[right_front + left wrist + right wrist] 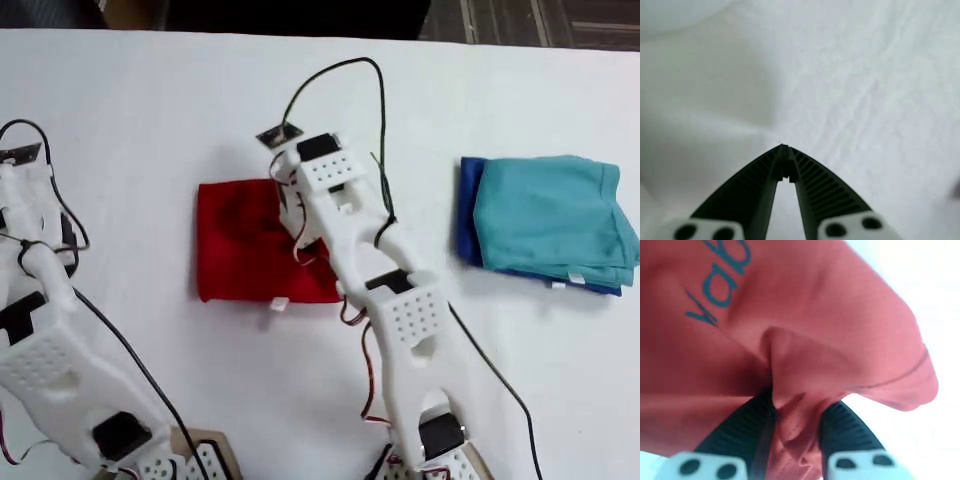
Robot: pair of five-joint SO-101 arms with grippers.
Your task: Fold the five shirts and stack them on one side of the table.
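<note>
A red shirt (245,245) lies folded on the white table (140,100), left of centre. My right gripper (799,401) is at its right edge, shut on a raised fold of the red shirt (790,320), with fabric bunched between the black fingers (752,420). In the high view the right arm (385,290) covers that edge. A teal shirt (550,220) lies folded on top of a blue shirt (468,215) at the right side. My left gripper (783,150) is shut on nothing above bare tabletop, with the left arm (45,340) at the far left.
Black cables run from both arms across the table (130,350). The far table edge (200,33) borders a dark floor. Open tabletop lies between the red shirt and the left arm, and in front of the stack.
</note>
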